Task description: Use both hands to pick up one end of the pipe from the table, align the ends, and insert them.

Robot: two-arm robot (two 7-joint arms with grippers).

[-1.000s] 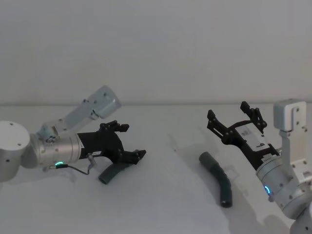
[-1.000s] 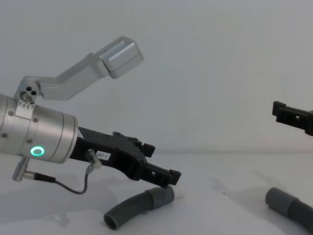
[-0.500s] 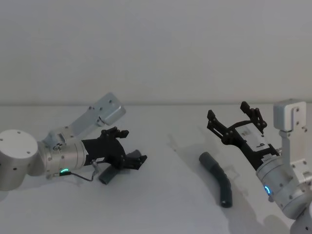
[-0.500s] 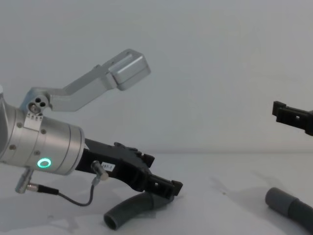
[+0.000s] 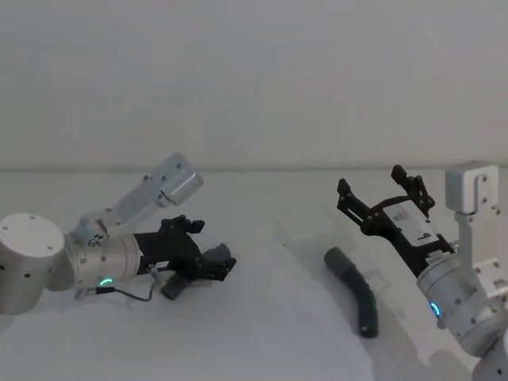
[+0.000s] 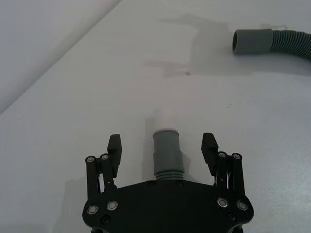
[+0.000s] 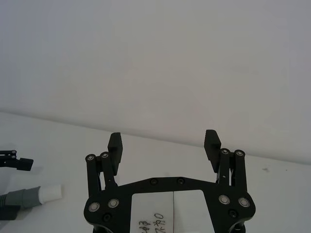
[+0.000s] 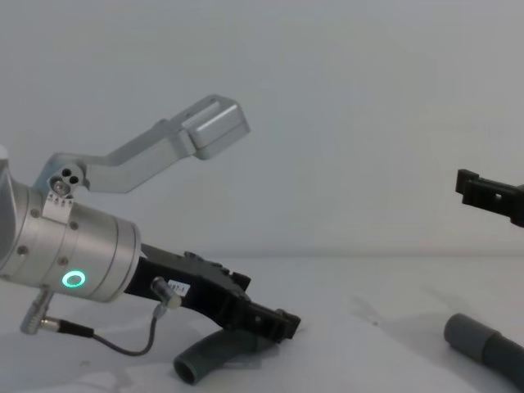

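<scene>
We see the left gripper (image 6: 162, 144) down low over the counter (image 5: 270, 325), its two black fingers (image 6: 114, 145) spread apart and standing on either side of the left hose piece (image 8: 209, 357). There is a gap on each side, so it clamps nothing. The grey cuff (image 6: 167, 148) of that piece sits between the fingers, and its narrower pale tip (image 6: 165, 118) pokes out past the fingertips, pointing toward the counter's right side. Behind the gripper comes the silver wrist (image 8: 78, 241) with its green ring light (image 8: 74, 280), reaching in from the counter's left edge. The left hose piece lies on the counter in its left half, and its ribbed tail curves back toward the near edge under the gripper body.

The right gripper (image 7: 164, 141) hangs raised above the counter's right half, fingers wide apart, aimed toward the far edge. Below it the right hose piece (image 5: 359, 292) lies flat on the counter, apart from the gripper. We find it gently curved, with its wide cuff (image 5: 336, 259) turned toward the middle of the counter and its other end toward the near edge. The two pieces lie well apart, cuffs facing one another across the counter
</scene>
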